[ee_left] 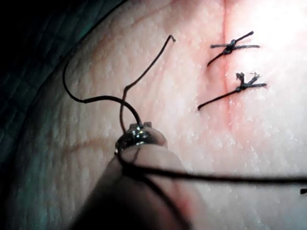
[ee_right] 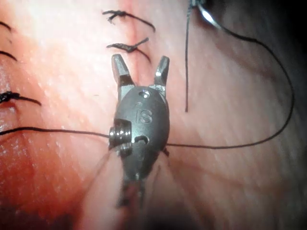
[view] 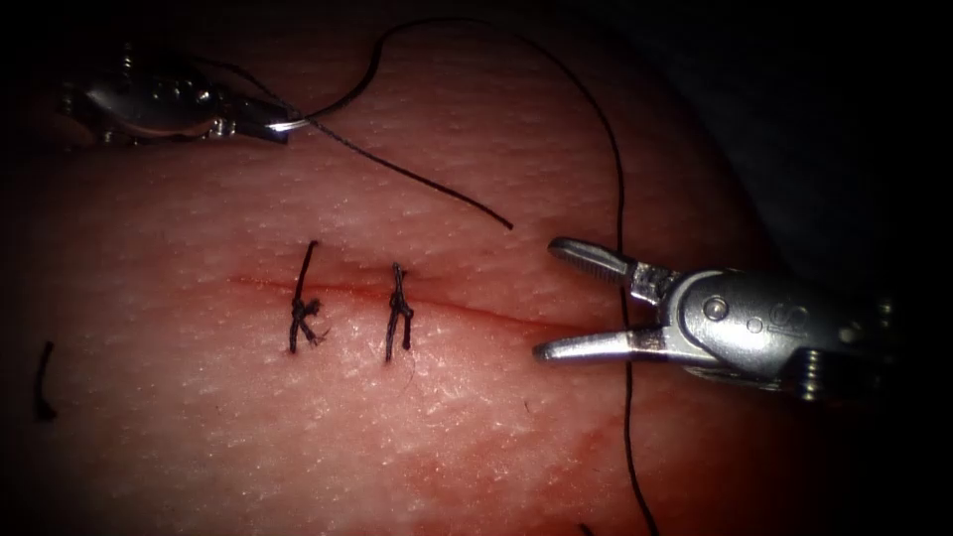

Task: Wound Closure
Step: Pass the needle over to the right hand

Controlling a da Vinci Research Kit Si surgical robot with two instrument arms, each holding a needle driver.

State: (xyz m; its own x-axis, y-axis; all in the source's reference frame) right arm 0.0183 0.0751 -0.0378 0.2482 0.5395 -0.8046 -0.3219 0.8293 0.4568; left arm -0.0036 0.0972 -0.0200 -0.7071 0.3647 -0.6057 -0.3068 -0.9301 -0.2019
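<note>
The tissue has a cut running left to right, closed at its left part by two tied stitches. My left tool sits far above the cut at the upper left, shut on the needle. A short tail trails from it toward the cut, and a long strand arcs over and down the right side. A bright glint shows at its tips; that is the needle. My right tool stands open at the cut's right end, one jaw on each side, holding nothing. The long strand passes under it.
A short cut end of thread lies on the tissue at the far left. Red fluid stains the tissue below the cut toward the right. The tissue falls away into dark at the upper right.
</note>
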